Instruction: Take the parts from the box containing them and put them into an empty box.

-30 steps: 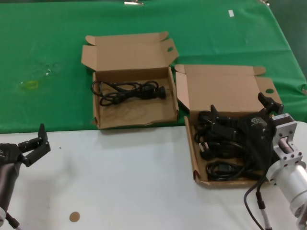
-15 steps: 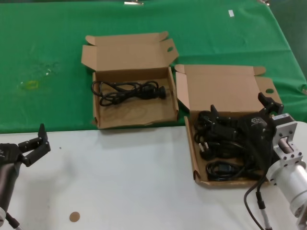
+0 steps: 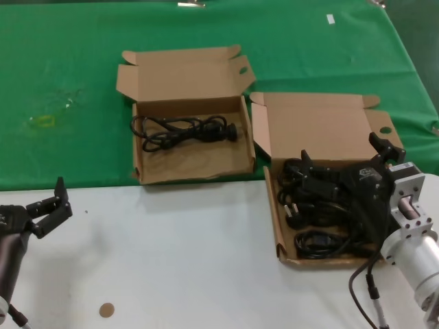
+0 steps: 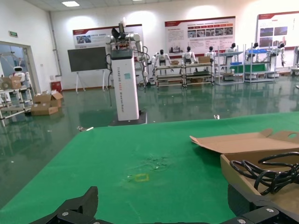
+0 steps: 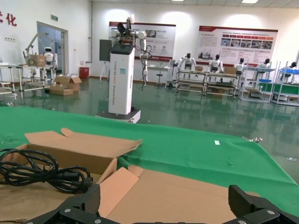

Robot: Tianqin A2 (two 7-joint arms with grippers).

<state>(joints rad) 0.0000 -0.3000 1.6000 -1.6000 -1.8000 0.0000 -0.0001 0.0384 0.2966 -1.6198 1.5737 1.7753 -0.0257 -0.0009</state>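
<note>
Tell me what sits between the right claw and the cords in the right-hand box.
Nothing visible does. The right claw hangs open directly over the black cords piled in the shallow box, with no other object between them. The other box, further left, holds one cord. The left claw waits at the table's near left.

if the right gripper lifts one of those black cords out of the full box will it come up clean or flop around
Probably floppy: the cords are thin looped bundles, so ends may dangle. They lie piled and overlapping in the box, so a neighbour may snag. The right gripper stands open over them.
</note>
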